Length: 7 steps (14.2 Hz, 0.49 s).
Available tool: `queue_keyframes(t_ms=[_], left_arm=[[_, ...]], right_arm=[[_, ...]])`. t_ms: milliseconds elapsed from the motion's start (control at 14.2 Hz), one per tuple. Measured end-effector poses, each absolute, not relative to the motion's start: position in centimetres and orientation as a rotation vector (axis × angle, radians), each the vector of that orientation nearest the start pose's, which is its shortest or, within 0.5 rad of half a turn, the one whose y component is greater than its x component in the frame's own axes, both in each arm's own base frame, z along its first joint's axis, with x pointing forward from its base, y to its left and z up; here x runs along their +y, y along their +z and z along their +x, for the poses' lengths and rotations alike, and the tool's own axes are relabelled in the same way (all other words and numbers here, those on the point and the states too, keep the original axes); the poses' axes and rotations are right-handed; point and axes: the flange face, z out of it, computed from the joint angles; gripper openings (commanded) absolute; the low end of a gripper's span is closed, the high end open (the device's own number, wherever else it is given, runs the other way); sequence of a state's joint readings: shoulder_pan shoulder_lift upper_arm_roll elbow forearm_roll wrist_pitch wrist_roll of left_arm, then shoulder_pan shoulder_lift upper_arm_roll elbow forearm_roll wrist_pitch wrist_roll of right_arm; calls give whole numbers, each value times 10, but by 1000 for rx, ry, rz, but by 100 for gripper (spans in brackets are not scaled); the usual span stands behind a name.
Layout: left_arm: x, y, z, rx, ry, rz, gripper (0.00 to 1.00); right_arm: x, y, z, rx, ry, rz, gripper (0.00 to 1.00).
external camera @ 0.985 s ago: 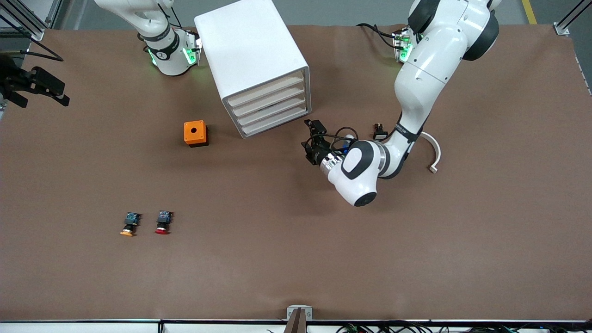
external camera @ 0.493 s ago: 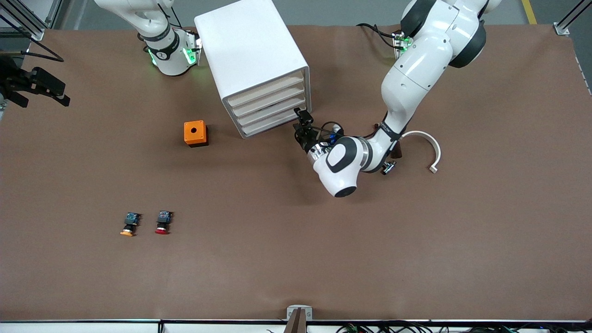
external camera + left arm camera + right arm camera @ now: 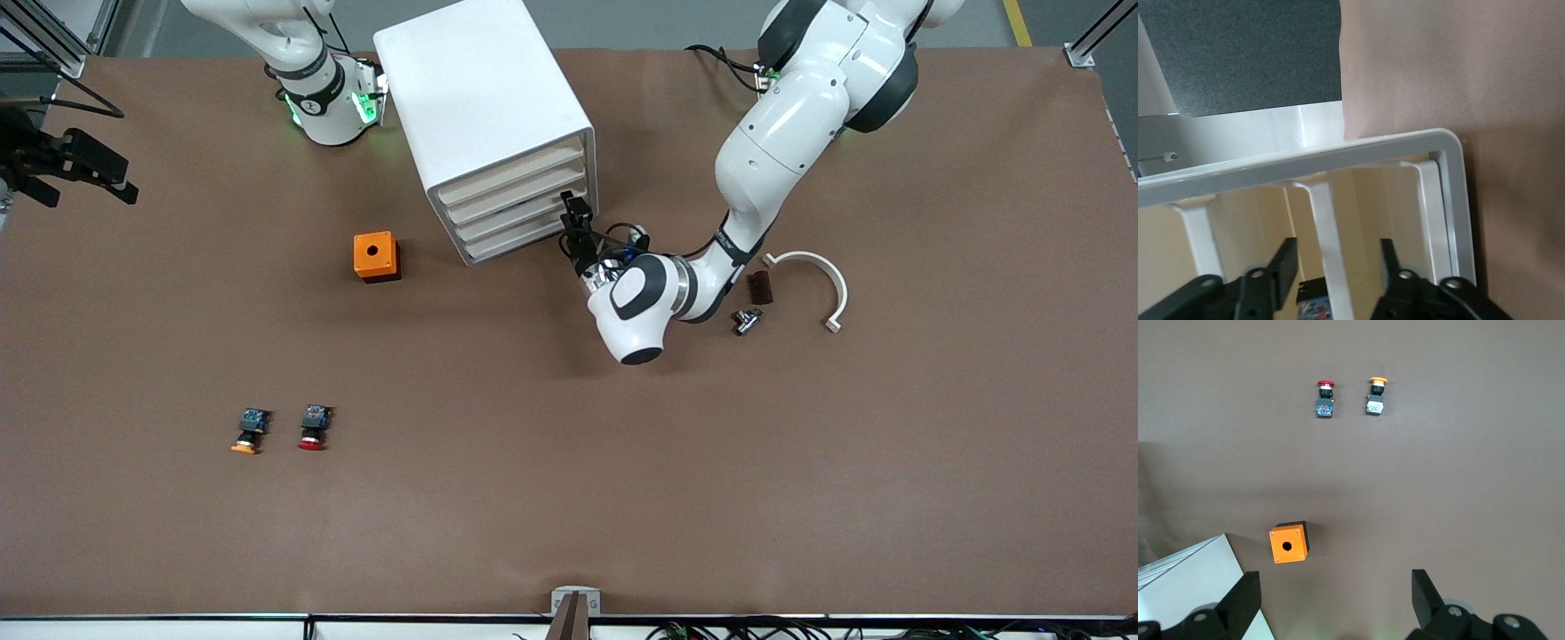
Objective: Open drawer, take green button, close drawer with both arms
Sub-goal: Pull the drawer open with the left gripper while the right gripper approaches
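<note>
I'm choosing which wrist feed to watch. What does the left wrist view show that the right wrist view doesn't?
Left wrist view only: the drawer fronts close up, with the left gripper open, its fingers astride a white divider.

Right wrist view only: the orange box, the red-capped button, the yellow-orange-capped button, and the open right gripper high above them.

Both: the white drawer unit and brown table. Neither shows a green button.

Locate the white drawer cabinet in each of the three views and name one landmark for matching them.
Front view: the drawer cabinet stands between the arm bases, the left gripper at its drawer fronts.
Left wrist view: its frame and drawer fronts fill the lower part of the picture, open fingers straddling a divider.
Right wrist view: only a corner shows.
Shared landmark: the orange box beside the cabinet, front and right wrist views only.
</note>
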State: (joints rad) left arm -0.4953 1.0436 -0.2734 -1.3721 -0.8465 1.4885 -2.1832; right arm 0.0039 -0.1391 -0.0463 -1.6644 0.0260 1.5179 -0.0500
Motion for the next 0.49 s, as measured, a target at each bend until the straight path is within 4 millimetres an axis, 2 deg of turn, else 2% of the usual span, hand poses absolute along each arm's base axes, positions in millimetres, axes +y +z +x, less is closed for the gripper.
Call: queue_keyframes(t_ms=[211, 493], left_arm=[[-494, 108, 409, -1551, 1385, -1231, 25], [-502, 110, 402, -1539, 1396, -1210, 15]], right_arm=[[-21, 650, 505, -13, 9, -3108, 100], [-22, 650, 505, -11, 9, -3108, 100]])
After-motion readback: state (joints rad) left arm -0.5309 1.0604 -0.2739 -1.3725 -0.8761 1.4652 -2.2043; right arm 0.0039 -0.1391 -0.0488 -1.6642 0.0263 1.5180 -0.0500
